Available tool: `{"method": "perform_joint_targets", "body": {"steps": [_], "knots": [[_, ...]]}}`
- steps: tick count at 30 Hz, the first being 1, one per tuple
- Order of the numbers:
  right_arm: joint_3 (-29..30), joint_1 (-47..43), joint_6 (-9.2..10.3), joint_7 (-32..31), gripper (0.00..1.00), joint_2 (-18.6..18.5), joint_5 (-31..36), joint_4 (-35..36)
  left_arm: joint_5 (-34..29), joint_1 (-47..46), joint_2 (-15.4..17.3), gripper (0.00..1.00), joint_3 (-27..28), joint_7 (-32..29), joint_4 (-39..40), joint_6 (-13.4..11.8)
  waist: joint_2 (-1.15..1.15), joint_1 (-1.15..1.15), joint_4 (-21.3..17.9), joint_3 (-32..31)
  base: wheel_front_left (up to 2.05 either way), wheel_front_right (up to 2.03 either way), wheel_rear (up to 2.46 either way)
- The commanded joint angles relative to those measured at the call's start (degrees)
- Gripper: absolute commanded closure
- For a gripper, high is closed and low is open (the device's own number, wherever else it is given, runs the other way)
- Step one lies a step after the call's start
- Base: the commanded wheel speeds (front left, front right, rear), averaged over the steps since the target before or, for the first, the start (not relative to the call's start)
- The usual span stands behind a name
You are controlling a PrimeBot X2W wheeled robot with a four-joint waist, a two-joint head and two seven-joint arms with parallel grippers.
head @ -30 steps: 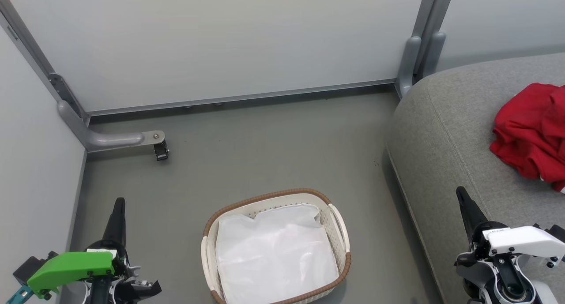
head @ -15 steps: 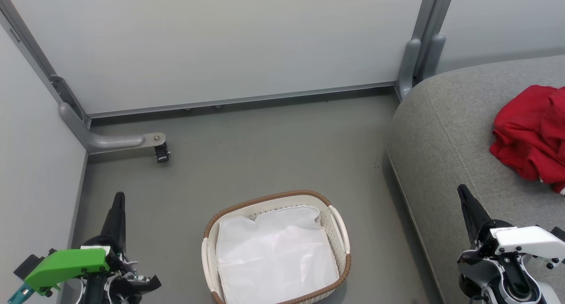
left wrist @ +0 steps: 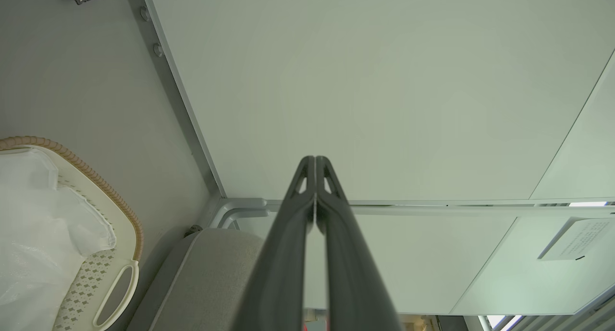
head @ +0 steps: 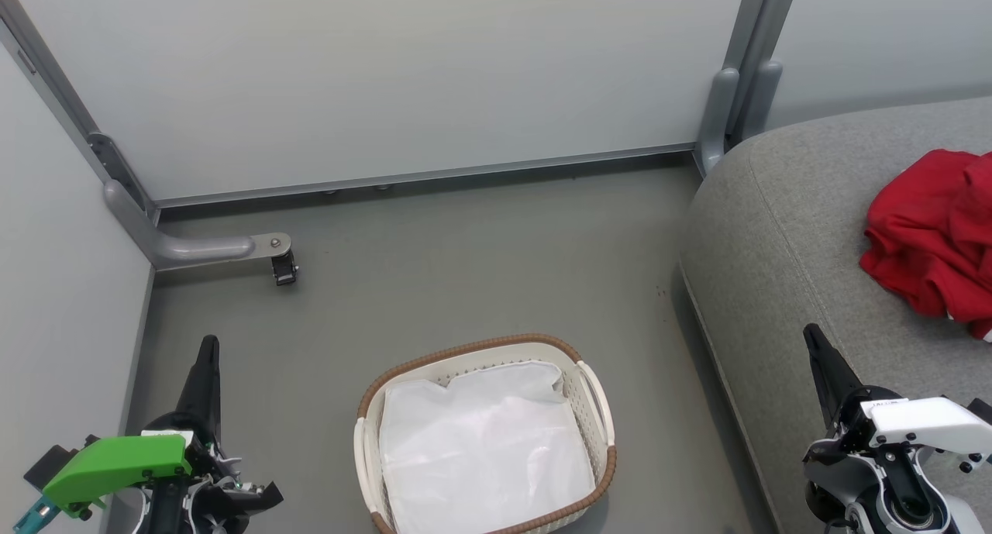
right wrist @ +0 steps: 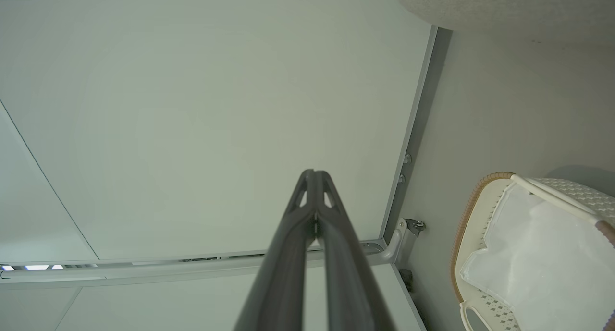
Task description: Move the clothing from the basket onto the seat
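Head view: the grey seat (head: 783, 232) takes up the 3 o'clock side, and its rounded corner comes close to the grey post (head: 728, 108) at 1 o'clock. The basket (head: 603, 472) stands on the grey floor (head: 465, 270) at 6 o'clock, near the seat's front edge but apart from it. Inside it lies 1 white sheet (head: 484, 449), crumpled and spread over the bottom almost from wall to wall. The red clothing (head: 930, 232) sits bunched on top of the seat at 3 o'clock, well apart from the basket and cut off by the picture's edge. I cannot tell whether it is 1 piece or 2.

The left claw (head: 208, 348) hangs over the floor at 8 o'clock, pointing to 12. Its 2 fingers are pressed together with nothing between them, as the left wrist view confirms. The right claw (head: 812, 339) is at 4 o'clock over the seat's front part, likewise closed and empty. A small black wheel (head: 283, 270) on a grey bracket rests on the floor at 9 o'clock.
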State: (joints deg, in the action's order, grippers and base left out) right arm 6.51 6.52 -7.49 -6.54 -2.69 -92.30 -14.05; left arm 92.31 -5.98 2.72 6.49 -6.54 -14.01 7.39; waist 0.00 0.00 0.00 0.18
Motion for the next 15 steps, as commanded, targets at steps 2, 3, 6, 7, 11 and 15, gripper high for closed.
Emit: {"method": "perform_joint_targets", "body": {"steps": [2,3,6,7,11,15], "knots": [[0.1,-0.6,0.0,-0.2,1.0,-0.4,-0.2,0.1,0.2,-0.5,0.3,1.0,0.1,-0.2,0.1,0.2,0.0,0.0,0.0,0.0,0.0,0.0,0.0],[0.1,-0.6,0.0,-0.2,1.0,-0.4,-0.2,0.1,0.2,-0.5,0.3,1.0,0.1,-0.2,0.1,0.2,0.0,0.0,0.0,0.0,0.0,0.0,0.0],[0.1,-0.6,0.0,-0.2,1.0,-0.4,-0.2,0.1,0.2,-0.5,0.3,1.0,0.1,-0.2,0.1,0.2,0.0,0.0,0.0,0.0,0.0,0.0,0.0],[0.1,-0.6,0.0,-0.2,1.0,-0.4,-0.2,0.1,0.2,-0.5,0.3,1.0,0.1,-0.2,0.1,0.2,0.0,0.0,0.0,0.0,0.0,0.0,0.0],[0.1,-0.6,0.0,-0.2,1.0,-0.4,-0.2,0.1,0.2,-0.5,0.3,1.0,0.1,-0.2,0.1,0.2,0.0,0.0,0.0,0.0,0.0,0.0,0.0],[0.1,-0.6,0.0,-0.2,1.0,-0.4,-0.2,0.1,0.2,-0.5,0.3,1.0,0.1,-0.2,0.1,0.2,0.0,0.0,0.0,0.0,0.0,0.0,0.0]]}}
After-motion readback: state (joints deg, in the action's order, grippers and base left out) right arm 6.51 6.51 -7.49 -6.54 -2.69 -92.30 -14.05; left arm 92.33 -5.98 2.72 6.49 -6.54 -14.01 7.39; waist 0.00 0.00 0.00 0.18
